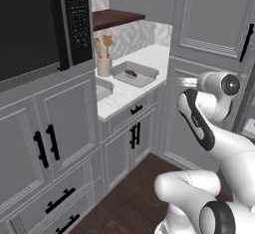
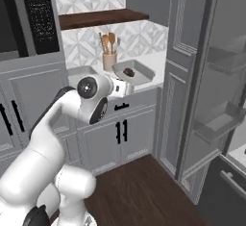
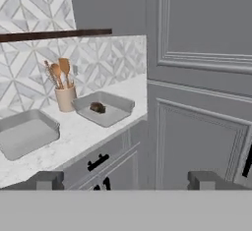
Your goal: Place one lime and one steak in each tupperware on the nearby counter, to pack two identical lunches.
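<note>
On the white marble-look counter (image 3: 78, 131) sit two shallow light-grey rectangular tupperware trays: the right tray (image 3: 104, 108), just beside the beige cup of wooden utensils (image 3: 64, 90), already holds a small dark-brown steak (image 3: 97, 107), while the left tray (image 3: 27, 134) looks bare. No lime lies in either tray or elsewhere on the counter. In the hand view the gripper (image 3: 125, 180) has its two dark fingertips set wide apart with nothing between them, and it hangs off the counter's near edge, level with the grey panelled cabinets (image 1: 124, 138). My judgement is that packing is barely begun, so the step in hand is fetching the next item. To do it well, keep the fingers wide, lower each item over the middle of a tray, and clear the utensil cup when reaching the right tray.
</note>
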Motion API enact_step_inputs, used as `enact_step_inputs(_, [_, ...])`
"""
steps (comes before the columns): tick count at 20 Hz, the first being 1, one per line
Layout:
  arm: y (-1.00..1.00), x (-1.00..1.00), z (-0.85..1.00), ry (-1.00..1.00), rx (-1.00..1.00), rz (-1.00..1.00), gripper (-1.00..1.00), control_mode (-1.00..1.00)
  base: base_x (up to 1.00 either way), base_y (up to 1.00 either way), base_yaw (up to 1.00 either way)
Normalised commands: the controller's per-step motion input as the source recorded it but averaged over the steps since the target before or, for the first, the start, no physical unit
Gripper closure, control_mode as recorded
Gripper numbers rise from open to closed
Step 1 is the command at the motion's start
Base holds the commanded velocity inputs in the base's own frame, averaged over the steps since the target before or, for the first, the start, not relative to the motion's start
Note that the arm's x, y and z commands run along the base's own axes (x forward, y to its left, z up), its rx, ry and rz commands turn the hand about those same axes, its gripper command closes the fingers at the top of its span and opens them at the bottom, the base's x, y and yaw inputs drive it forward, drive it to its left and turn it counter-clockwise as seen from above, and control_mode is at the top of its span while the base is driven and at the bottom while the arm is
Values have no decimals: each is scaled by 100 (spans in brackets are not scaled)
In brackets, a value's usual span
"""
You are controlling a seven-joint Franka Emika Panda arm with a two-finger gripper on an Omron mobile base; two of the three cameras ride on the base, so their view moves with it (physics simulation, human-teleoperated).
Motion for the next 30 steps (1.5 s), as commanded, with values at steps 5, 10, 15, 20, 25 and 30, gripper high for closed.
enact_step_inputs(5, [0,0,0,0,0,0,-100,100,-100,11,-47])
enact_step_inputs(10, [0,0,0,0,0,0,-100,100,-92,9,-52])
enact_step_inputs(15, [0,0,0,0,0,0,-100,100,-21,-19,-60])
enact_step_inputs(20, [0,0,0,0,0,0,-100,100,18,-25,-44])
enact_step_inputs(25, [0,0,0,0,0,0,-100,100,75,-14,-23])
enact_step_inputs(30, [0,0,0,0,0,0,-100,100,100,-9,-6])
